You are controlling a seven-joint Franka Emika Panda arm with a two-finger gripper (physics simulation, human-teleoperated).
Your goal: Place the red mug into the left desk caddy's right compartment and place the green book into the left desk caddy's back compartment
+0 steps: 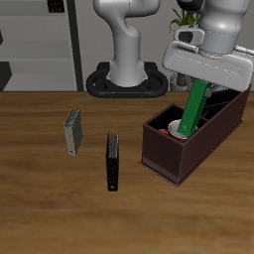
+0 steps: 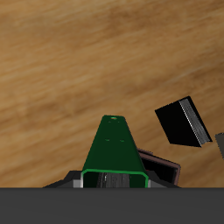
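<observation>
My gripper is shut on the green book and holds it by its upper end, tilted, over the left desk caddy. The book's lower end reaches down to the caddy's rim beside the red mug; I cannot tell which section it points into. The mug stands upright inside the caddy, toward the end nearer the table's front edge, mostly hidden by the wall. In the wrist view the green book runs out from between my fingertips over bare wood.
A black book stands on edge on the table beside the caddy; it also shows in the wrist view. A grey book stands farther off. The robot's base is at the back.
</observation>
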